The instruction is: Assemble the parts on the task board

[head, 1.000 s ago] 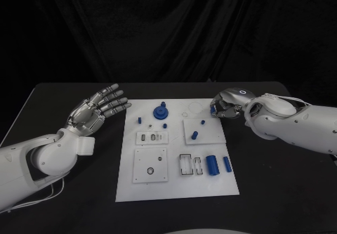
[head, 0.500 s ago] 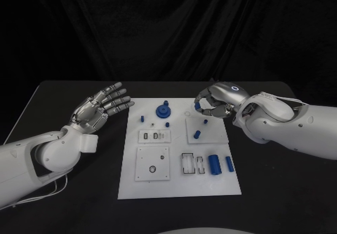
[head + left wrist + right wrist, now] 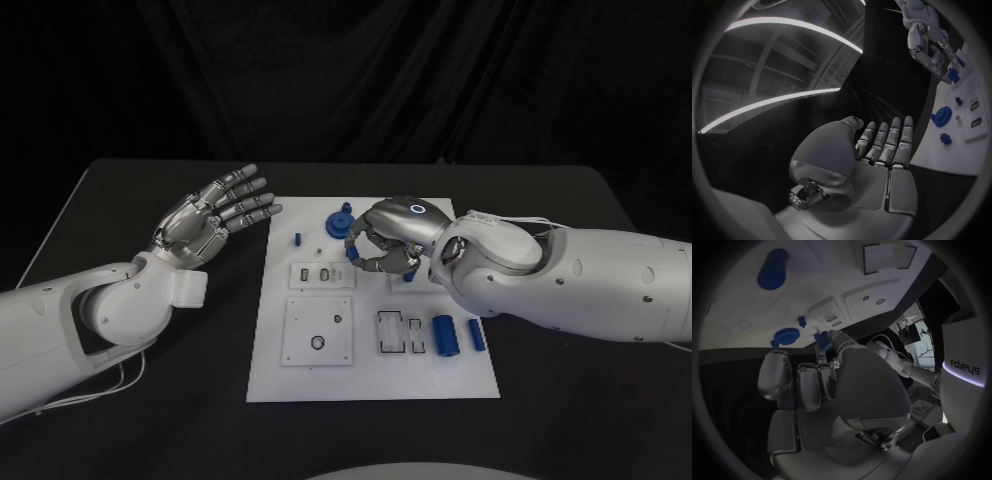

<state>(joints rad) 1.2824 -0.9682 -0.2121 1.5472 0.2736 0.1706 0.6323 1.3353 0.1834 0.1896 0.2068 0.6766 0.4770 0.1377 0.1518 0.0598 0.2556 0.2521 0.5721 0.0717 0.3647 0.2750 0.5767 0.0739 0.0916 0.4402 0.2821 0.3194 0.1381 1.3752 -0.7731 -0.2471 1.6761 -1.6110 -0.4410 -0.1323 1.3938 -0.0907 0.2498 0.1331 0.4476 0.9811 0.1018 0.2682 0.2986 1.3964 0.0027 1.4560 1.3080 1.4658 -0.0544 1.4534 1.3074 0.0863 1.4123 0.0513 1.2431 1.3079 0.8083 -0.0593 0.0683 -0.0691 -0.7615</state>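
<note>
White task board (image 3: 372, 385) carries two blue cylinders (image 3: 446, 335) side by side

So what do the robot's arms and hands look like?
Both arms are smooth, rounded white shells. Each ends in a silver metal hand: left hand, right hand. The right hand has a glowing blue-white ring on its back, and thin white cables run along both arms.
</note>
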